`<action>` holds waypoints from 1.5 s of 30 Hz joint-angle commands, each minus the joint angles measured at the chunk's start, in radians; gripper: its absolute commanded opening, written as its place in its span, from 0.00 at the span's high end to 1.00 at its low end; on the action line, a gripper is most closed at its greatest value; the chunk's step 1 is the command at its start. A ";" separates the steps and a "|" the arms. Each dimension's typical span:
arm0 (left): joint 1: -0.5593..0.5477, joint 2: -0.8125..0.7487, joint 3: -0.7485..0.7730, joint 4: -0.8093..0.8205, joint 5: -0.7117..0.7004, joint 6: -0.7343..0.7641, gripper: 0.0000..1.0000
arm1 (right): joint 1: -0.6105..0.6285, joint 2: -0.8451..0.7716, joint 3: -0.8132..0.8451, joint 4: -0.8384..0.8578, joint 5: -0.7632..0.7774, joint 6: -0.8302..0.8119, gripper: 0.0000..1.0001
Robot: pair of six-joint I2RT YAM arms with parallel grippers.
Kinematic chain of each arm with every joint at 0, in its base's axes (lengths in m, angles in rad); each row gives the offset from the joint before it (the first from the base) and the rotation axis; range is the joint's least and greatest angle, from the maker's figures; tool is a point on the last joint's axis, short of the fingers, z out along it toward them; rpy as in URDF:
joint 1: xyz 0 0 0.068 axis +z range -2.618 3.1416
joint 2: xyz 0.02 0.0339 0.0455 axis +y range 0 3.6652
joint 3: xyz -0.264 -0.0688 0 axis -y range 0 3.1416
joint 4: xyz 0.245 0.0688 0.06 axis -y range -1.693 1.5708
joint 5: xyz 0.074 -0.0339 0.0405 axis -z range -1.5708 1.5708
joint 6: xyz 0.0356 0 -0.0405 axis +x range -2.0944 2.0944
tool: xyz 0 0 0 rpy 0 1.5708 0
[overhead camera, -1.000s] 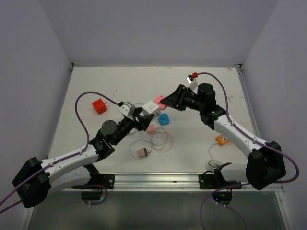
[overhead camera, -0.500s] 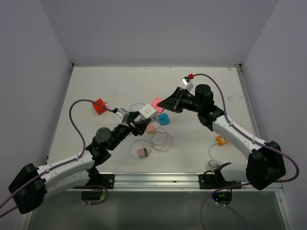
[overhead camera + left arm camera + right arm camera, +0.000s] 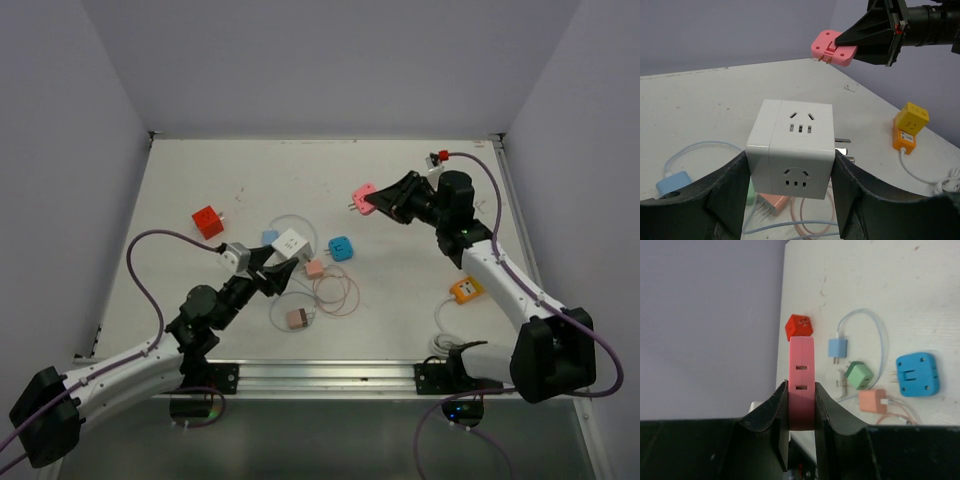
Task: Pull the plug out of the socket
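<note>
Pink plug [image 3: 362, 196] clamped in right gripper [image 3: 381, 203], aloft far right, prongs pointing left. White socket cube [image 3: 792, 145] grasped by left gripper [image 3: 272, 270], near-left, well apart. Plug apparently already out.

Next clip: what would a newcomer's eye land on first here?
The pink plug clamped in the right gripper, raised at the far right, clear of the white cube socket that the left gripper grips near the middle. Around the socket lies a scatter of small chargers and looped cables, with a red cube off to the left.
</note>
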 commanded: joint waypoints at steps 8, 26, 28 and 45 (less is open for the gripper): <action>0.008 -0.026 0.045 -0.219 -0.418 -0.153 1.00 | -0.024 0.102 0.044 -0.158 0.075 -0.237 1.00; 0.347 0.219 0.124 -0.601 -0.528 -0.488 0.85 | 0.200 0.487 0.046 -0.110 0.076 -0.387 0.75; 0.367 0.270 0.128 -0.598 -0.505 -0.494 0.80 | 0.200 0.476 0.044 -0.124 0.120 -0.409 0.63; 0.382 0.173 0.283 -0.840 -0.436 -0.483 0.00 | 0.195 0.107 0.139 -0.595 0.738 -0.486 0.02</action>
